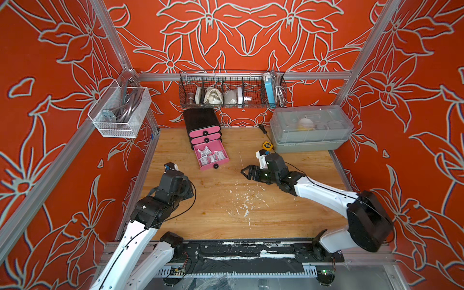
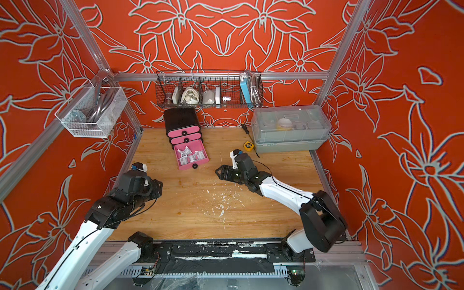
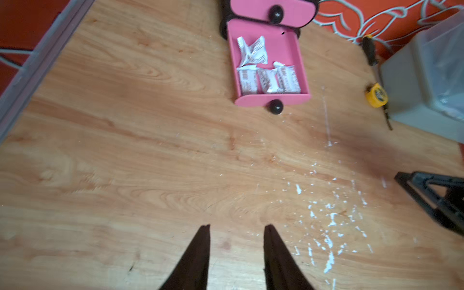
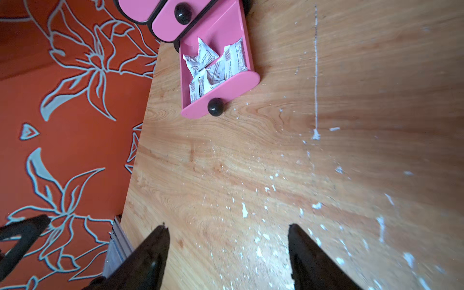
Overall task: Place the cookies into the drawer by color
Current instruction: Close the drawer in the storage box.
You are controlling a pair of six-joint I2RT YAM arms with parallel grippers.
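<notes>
Near us, the left pincer (image 3: 236,227) hangs over the bench (image 3: 125,150), narrowly parted, nothing in it. The right pincer (image 4: 227,226) gapes wide, empty too. Farther back, the drawer (image 1: 200,120) unit's bottom tier stands pulled out, white-silver cookies (image 3: 268,77) lying inside it.

White-wrapped cookies (image 3: 267,75) in open pink drawer (image 3: 296,96); left gripper (image 3: 236,227) parted above table (image 3: 125,150).

cookies (image 1: 210,156) in drawer (image 1: 199,119) | drawer left of box (image 1: 311,125) | tape measure (image 1: 266,145) just beside box
</notes>
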